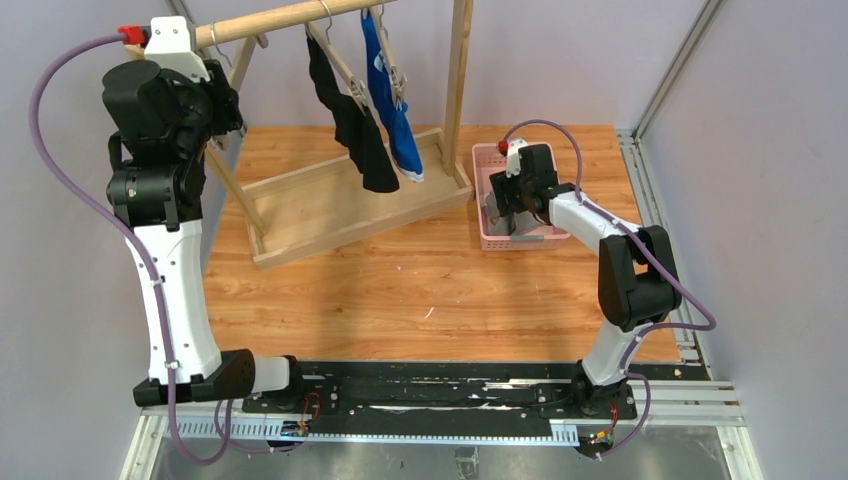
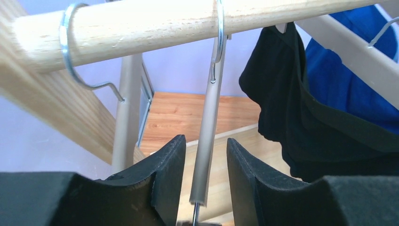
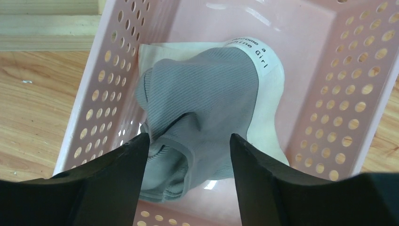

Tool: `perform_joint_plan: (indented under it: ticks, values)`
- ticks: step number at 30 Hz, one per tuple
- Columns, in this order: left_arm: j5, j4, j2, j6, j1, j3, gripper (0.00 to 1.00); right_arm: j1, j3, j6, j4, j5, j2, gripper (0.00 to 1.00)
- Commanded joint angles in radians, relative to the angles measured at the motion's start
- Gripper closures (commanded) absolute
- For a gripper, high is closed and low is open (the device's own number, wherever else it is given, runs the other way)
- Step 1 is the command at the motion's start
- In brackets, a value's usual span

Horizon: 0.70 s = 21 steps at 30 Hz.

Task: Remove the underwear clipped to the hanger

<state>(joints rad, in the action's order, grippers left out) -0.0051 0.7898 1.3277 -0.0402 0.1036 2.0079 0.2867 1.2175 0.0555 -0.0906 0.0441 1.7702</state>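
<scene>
1. My left gripper [image 2: 204, 157] is up at the rail [image 2: 155, 23] with its jaws partly open. A grey hanger bar [image 2: 208, 127] runs between them with a gap on each side, so nothing is gripped.
2. The black underwear [image 2: 282, 113] hangs just right of that bar, with the blue underwear [image 2: 346, 80] behind it (I can't make out their clips from this wrist view).
3. My right gripper [image 3: 187, 141] hovers over the pink basket [image 3: 106, 80], jaws wide apart and holding nothing.
4. The grey underwear [image 3: 202, 94] lies crumpled in the basket on a white cloth [image 3: 270, 108] with black lettering, directly under the open jaws.
5. The basket sits on the counter [image 1: 400, 290], just right of the rack [image 1: 300, 215].
</scene>
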Motion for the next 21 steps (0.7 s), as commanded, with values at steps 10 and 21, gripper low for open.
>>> perform_joint_plan:
  ticks: [10,21]
  values:
    - [0.006,-0.008,-0.147,0.000,0.010,0.037,0.52,0.003,-0.009,-0.009,-0.038,-0.033,-0.137,0.34]
    - [0.285,-0.017,-0.109,0.105,-0.018,0.099,0.69,0.094,-0.078,-0.004,-0.065,-0.130,-0.374,0.34]
